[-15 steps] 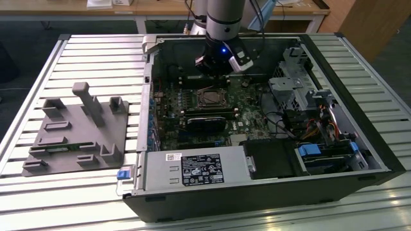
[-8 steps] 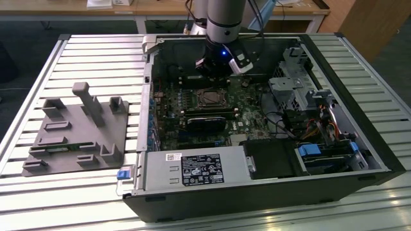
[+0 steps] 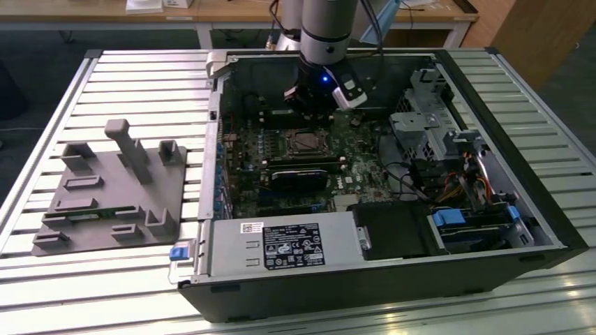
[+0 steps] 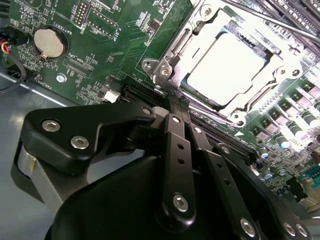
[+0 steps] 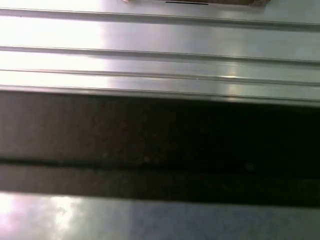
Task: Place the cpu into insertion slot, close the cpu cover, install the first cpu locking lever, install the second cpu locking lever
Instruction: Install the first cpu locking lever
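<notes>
The cpu (image 4: pixel 225 67) lies in the insertion slot (image 3: pixel 303 143), its pale metal top bright in the second wrist view. The silver cpu cover (image 4: pixel 172 52) lies flat around it, and the chip shows through its window. A thin metal lever rod (image 4: pixel 285 26) runs along one side of the cover; I cannot tell whether it is latched. My gripper (image 4: pixel 176 102) is shut with nothing held, its black fingertips close to a corner of the cover. In the exterior view the gripper (image 3: pixel 312 105) hangs over the green board just behind the slot.
The open computer case (image 3: pixel 521 209) lies on a slatted metal table (image 3: pixel 139 84). A long black card (image 3: pixel 303 173) sits in front of the slot, with a drive cage (image 3: pixel 428 132) and cables to the exterior view's right. A grey fixture (image 3: pixel 107 188) stands on the left. A coin battery (image 4: pixel 49 40) is on the board.
</notes>
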{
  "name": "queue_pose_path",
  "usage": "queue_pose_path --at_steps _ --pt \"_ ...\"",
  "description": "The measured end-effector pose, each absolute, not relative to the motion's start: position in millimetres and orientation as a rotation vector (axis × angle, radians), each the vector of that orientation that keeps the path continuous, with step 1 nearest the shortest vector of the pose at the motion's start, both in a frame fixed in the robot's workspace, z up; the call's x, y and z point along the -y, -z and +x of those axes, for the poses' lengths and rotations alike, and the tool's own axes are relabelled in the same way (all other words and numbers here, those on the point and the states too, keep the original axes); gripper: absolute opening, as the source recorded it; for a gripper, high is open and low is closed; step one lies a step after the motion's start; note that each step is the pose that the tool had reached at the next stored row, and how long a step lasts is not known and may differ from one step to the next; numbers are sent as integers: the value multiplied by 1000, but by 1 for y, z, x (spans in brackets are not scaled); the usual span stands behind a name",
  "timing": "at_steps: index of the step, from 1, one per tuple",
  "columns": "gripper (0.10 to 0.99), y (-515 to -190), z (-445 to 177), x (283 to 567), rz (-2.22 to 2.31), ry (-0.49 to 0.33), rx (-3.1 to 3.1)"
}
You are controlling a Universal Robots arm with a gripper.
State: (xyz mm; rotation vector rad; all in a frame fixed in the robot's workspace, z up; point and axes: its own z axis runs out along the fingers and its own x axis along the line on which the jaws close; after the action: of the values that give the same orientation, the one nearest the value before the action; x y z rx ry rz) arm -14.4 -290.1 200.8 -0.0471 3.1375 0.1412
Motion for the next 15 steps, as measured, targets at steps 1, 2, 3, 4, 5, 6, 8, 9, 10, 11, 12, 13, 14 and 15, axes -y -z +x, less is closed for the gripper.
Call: queue_pose_path --at_steps 1,2,3,4,5,6,8,9,10,11,12,13,14,15 --pt "106 -201 -14 290 -47 -138 -3138" --pt "106 -200 -14 290 -47 -132 -3139" --pt "106 -200 -14 290 -47 -125 -3139" --pt "106 -200 -14 290 -47 -117 -3140" --pt "106 -199 -14 290 -47 -108 -3141" --pt "106 -199 -14 290 -47 -99 -3142" --pt "106 -198 -13 290 -47 -83 -3144" --pt "106 -198 -13 289 -47 -76 -3145" --pt "106 -198 -12 289 -47 -75 -3146" --pt "106 -197 -12 289 -47 -74 -3146" --pt "106 -197 -12 288 -47 -74 -3147" --pt "106 -196 -11 288 -47 -75 -3147" --pt "106 -196 -11 287 -48 -77 -3147" --pt "106 -196 -11 287 -48 -79 -3147"
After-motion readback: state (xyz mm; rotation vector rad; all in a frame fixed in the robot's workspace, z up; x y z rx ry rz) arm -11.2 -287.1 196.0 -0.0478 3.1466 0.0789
